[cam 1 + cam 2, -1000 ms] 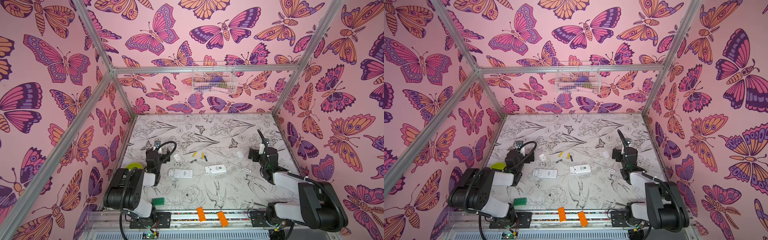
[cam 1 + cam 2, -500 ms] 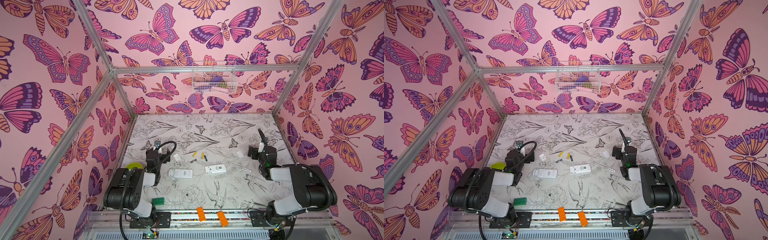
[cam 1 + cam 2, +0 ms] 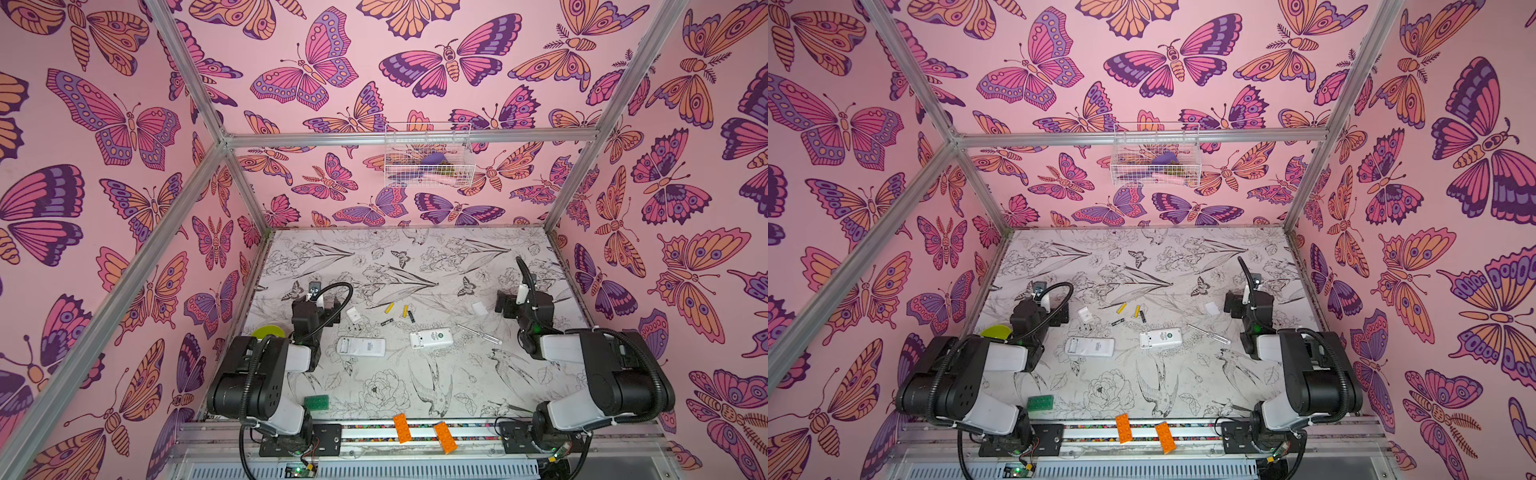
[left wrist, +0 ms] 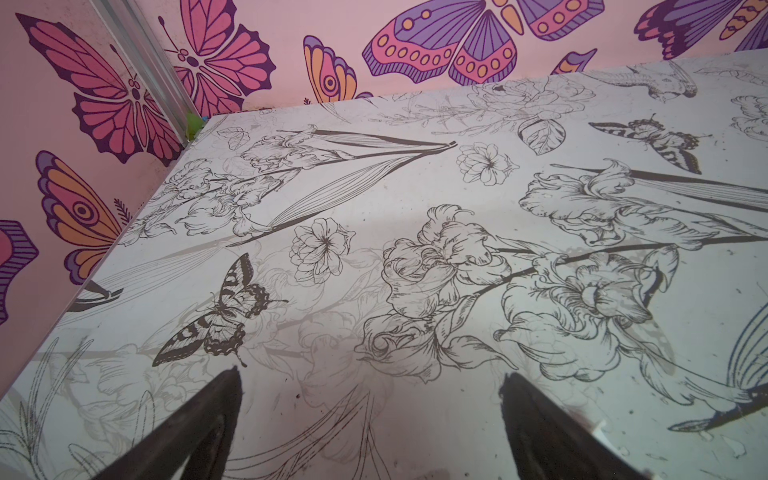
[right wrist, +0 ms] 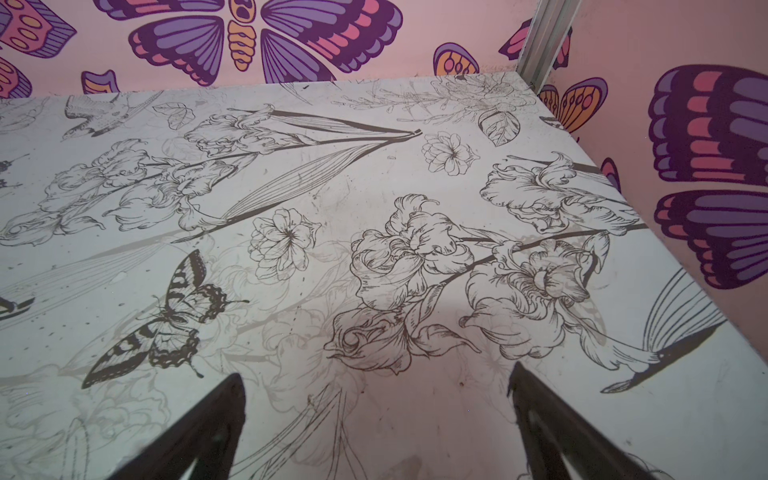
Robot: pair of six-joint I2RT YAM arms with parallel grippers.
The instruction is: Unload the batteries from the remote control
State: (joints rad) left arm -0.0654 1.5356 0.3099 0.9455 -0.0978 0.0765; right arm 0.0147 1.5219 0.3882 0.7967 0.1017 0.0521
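A: Containers first. We see one, a white wire basket (image 3: 395, 176) hung on the back wall under the crossbar. Inside are a purple item (image 3: 432, 159), a pink one (image 3: 434, 178) and something brownish-green; we cannot tell what they are.

B: Agreed. Counts next. We make it four batteries (image 3: 405, 310), two yellow and two black, loose on the worktop (image 3: 415, 266) near its middle, in a small cluster and outside any casing.

A: Two white remotes – left remote (image 3: 360, 346) and right remote (image 3: 431, 338) – lie flat just in front of that cluster. Two small white covers flank the cluster, one cover (image 3: 354, 314) on the left and the other cover (image 3: 479, 308) on the right. One clear-handled screwdriver (image 3: 478, 333) lies beside the right remote.

B: We also count two orange bricks (image 3: 402, 428) on the front rail, one green brick (image 3: 316, 402) on the worktop's near left, and one yellow-green disc (image 3: 268, 332) partly hidden behind the left arm.

A: End effectors?

B: The left end effector (image 4: 370, 374) has its jaws spread wide over bare worktop, nothing between them. The right end effector (image 5: 376, 372) is the same, wide and empty. Each sits at its own side, well apart from the batteries.

A: Surface and room – the worktop is white with black line drawings of flowers, birds and butterflies, and it looks scuffed. The walls are pink with large butterflies, framed by aluminium bars.
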